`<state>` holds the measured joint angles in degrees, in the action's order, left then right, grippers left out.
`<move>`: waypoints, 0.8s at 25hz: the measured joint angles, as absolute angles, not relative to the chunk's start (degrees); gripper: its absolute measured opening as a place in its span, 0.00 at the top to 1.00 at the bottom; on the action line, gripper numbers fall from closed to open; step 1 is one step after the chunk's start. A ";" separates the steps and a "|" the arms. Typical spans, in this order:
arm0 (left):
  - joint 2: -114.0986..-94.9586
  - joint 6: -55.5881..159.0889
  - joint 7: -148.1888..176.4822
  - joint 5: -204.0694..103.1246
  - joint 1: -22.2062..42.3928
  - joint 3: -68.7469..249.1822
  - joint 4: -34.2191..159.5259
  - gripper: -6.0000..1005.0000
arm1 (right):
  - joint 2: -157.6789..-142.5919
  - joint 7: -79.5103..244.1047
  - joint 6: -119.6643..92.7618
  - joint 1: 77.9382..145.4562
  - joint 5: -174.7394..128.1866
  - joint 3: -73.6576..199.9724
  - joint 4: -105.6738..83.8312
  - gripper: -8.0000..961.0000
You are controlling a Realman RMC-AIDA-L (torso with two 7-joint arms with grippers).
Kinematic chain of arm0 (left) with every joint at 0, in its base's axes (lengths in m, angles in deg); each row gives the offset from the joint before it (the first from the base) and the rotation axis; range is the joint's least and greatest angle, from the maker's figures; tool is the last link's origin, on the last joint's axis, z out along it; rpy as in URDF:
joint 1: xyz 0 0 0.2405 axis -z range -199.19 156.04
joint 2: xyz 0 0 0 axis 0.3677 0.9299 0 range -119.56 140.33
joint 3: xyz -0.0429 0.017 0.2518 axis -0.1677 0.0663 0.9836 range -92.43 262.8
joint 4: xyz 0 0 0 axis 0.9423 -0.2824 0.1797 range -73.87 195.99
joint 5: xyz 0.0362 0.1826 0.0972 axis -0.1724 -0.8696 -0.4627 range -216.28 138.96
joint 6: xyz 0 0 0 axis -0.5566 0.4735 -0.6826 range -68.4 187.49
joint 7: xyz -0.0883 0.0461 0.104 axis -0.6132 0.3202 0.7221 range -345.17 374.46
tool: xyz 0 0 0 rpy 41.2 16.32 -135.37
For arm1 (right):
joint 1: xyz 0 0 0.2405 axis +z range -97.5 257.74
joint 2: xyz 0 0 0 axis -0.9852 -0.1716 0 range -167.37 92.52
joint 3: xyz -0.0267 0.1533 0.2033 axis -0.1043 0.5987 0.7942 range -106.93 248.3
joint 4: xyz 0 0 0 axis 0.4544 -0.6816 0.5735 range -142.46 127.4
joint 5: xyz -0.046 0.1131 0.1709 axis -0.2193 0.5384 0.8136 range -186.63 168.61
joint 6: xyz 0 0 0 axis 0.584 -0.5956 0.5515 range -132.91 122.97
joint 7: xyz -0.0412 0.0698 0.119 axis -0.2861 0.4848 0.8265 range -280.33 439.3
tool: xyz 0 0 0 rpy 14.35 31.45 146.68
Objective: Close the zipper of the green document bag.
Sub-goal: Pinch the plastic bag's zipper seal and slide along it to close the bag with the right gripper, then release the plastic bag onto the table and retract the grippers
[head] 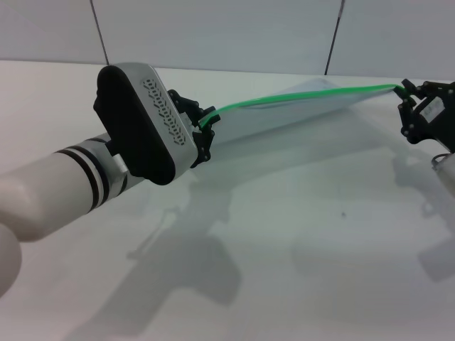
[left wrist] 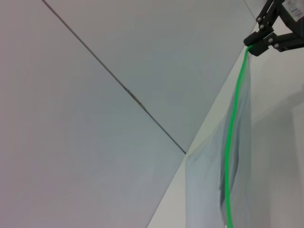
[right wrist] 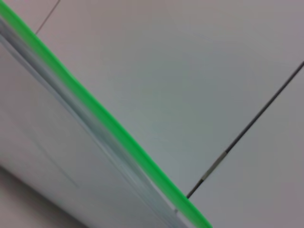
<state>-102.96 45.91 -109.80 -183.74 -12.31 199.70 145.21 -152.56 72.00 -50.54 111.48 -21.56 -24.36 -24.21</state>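
The green document bag [head: 298, 112] hangs above the white table, stretched out between my two grippers. Its translucent pale sheet sags below the bright green zipper [head: 284, 97], which runs along the upper edge. My left gripper [head: 207, 126] is shut on the zipper's left end, and the slider tab is hidden there. At the far right my right gripper [head: 404, 90] is shut on the bag's other end. The left wrist view shows the zipper [left wrist: 232, 133] running up to the right gripper [left wrist: 254, 45], which pinches its tip. The right wrist view shows the zipper [right wrist: 109, 123] and the bag [right wrist: 42, 152] up close.
The white table [head: 284, 241] lies under the bag, with shadows of both arms on it. A pale panelled wall [head: 227, 28] with dark seams stands behind. My bulky left wrist housing [head: 142, 121] blocks part of the bag's left end.
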 joint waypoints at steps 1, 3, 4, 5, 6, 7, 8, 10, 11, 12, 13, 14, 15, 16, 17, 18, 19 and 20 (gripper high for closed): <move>-102.97 45.91 -109.80 -183.74 -12.43 199.71 145.32 0.94 | -152.56 71.86 -50.28 111.47 -21.58 -24.12 -24.20 0.88; -102.99 45.91 -109.81 -183.75 -12.81 199.71 145.60 0.94 | -152.56 71.28 -49.39 111.45 -21.60 -23.37 -24.16 0.88; -102.99 45.92 -109.81 -183.76 -13.03 199.64 145.80 0.94 | -152.56 70.98 -49.00 111.45 -21.61 -22.95 -24.14 0.88; -102.99 45.91 -109.80 -183.76 -13.17 199.55 145.91 0.94 | -152.56 70.70 -48.72 111.43 -21.60 -22.57 -24.13 0.88; -102.99 45.91 -109.80 -183.77 -13.21 199.46 145.96 0.94 | -152.56 70.63 -48.68 111.41 -21.60 -22.43 -24.13 0.88; -102.99 45.91 -109.80 -183.77 -13.23 199.39 146.03 0.94 | -152.56 70.57 -48.66 111.39 -21.60 -22.33 -24.13 0.88; -102.99 45.91 -109.80 -183.78 -13.24 199.37 146.04 0.94 | -152.56 70.56 -48.65 111.37 -21.60 -22.32 -24.13 0.88; -102.99 45.91 -109.80 -183.78 -13.31 199.35 146.14 0.94 | -152.56 70.55 -48.64 111.37 -21.55 -22.31 -24.13 0.88; -102.99 45.91 -109.81 -183.78 -13.35 199.34 146.22 0.94 | -152.56 70.54 -48.65 111.37 -21.46 -22.25 -24.15 0.88; -102.99 45.92 -109.82 -183.78 -13.40 199.30 146.30 0.94 | -152.61 70.47 -48.68 111.37 -21.39 -22.02 -24.20 0.88; -102.99 45.92 -109.84 -183.78 -13.41 199.23 146.33 0.94 | -152.71 70.35 -48.75 111.37 -21.33 -21.74 -24.27 0.88; -102.99 45.92 -109.85 -183.77 -13.43 199.21 146.34 0.94 | -152.86 69.83 -48.86 111.37 -21.29 -21.23 -24.34 0.88; -103.00 45.93 -109.93 -183.76 -13.40 199.12 146.34 0.94 | -153.06 68.94 -48.98 111.37 -21.29 -20.47 -24.39 0.88; -103.10 45.92 -110.10 -183.66 -13.33 198.79 146.29 0.94 | -153.27 67.85 -49.00 111.36 -21.19 -19.41 -24.43 0.88; -103.19 45.92 -110.24 -183.59 -13.25 198.52 146.24 0.94 | -153.43 66.95 -48.99 111.33 -21.08 -18.17 -24.44 0.87; -103.59 45.92 -110.52 -183.39 -13.04 197.68 145.99 0.94 | -153.64 66.15 -48.99 111.30 -21.03 -16.84 -24.49 0.87; -104.03 45.92 -110.73 -183.26 -12.79 196.81 145.76 0.95 | -153.79 65.91 -49.00 111.29 -21.00 -15.58 -24.54 0.87; -104.61 45.95 -110.83 -183.19 -12.47 195.92 145.49 0.95 | -153.92 66.07 -49.11 111.30 -20.98 -14.40 -24.59 0.87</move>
<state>-104.61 45.95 -110.83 -183.19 -12.47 195.92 145.49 -153.92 66.07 -49.11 111.30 -20.98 -14.40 -24.59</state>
